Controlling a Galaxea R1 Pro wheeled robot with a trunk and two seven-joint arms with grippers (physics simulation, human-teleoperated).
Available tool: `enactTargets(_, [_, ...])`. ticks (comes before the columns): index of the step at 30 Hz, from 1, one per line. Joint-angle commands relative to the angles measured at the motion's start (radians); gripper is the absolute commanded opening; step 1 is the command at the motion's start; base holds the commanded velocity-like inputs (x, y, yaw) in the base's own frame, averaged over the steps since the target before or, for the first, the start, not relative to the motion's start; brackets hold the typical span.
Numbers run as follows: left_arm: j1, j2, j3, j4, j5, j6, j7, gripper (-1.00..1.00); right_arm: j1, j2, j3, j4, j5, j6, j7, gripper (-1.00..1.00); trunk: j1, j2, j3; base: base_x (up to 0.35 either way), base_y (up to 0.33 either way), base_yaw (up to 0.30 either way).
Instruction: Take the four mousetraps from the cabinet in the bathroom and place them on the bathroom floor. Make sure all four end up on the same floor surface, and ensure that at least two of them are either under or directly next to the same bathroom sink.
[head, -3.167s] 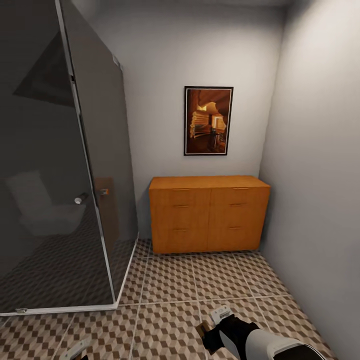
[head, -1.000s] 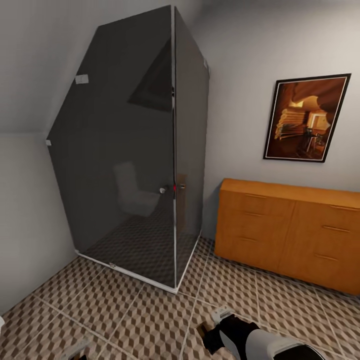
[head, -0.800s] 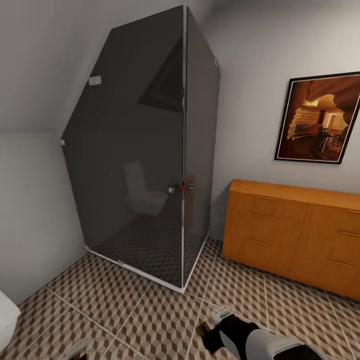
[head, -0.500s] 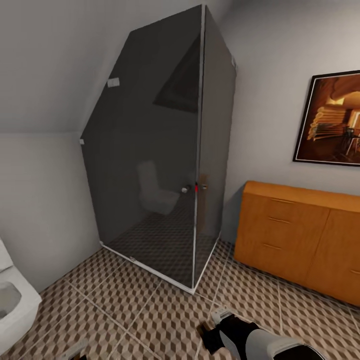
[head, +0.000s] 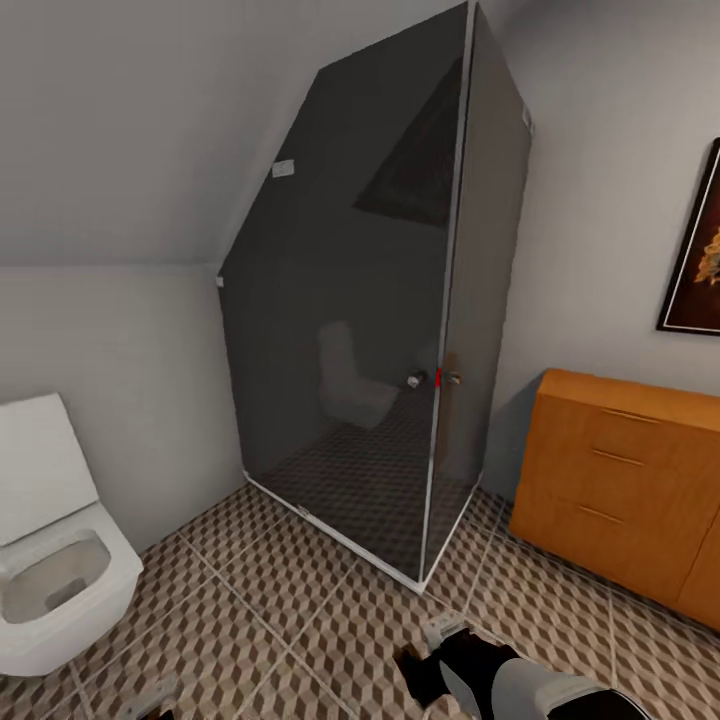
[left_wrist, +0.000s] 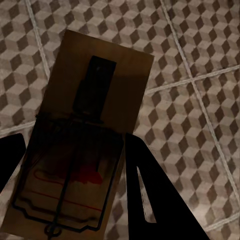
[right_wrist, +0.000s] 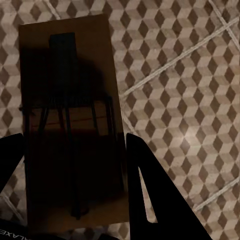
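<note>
In the left wrist view, a tan mousetrap (left_wrist: 85, 125) with a dark wire frame sits between the dark fingers (left_wrist: 150, 195) of my left gripper (left_wrist: 72, 145), which is shut on it above the cube-patterned bathroom floor (left_wrist: 200, 45). In the right wrist view, my right gripper (right_wrist: 72, 142) is shut on a second, darker mousetrap (right_wrist: 70, 100). From the head view, the right gripper (head: 432, 648) hangs low over the bathroom floor (head: 300, 620), and the left gripper (head: 150, 700) peeks in at the picture's lower edge. The orange-brown cabinet (head: 620, 480) stands to the right, its drawers closed.
A dark glass shower enclosure (head: 400, 330) fills the corner ahead. A white toilet (head: 50, 560) with its lid up stands at the left wall. A framed picture (head: 700, 250) hangs above the cabinet. Open tiled floor lies between toilet, shower and cabinet.
The head view has swung left: the cabinet and picture slid to the right edge and the toilet came into view. Both grippers stay at the same spots in the picture.
</note>
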Motion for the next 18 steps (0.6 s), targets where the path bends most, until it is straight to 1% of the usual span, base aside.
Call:
enactTargets(1, [-0.001, 0.0, 0.003, 0.001, 0.001, -0.003, 0.0, -1.0, -0.001, 0.0, 0.004, 0.001, 0.007, 0.002, 0.006, -1.0, 0.0, -0.001, -0.001, 0.0, 0.0, 0.283])
enactTargets(18, [-0.001, -0.001, 0.003, 0.001, 0.0, -0.003, 0.0, -1.0, -0.001, 0.0, 0.004, 0.0, 0.007, 0.002, 0.006, -1.0, 0.0, -0.001, -0.001, 0.0, 0.0, 0.283])
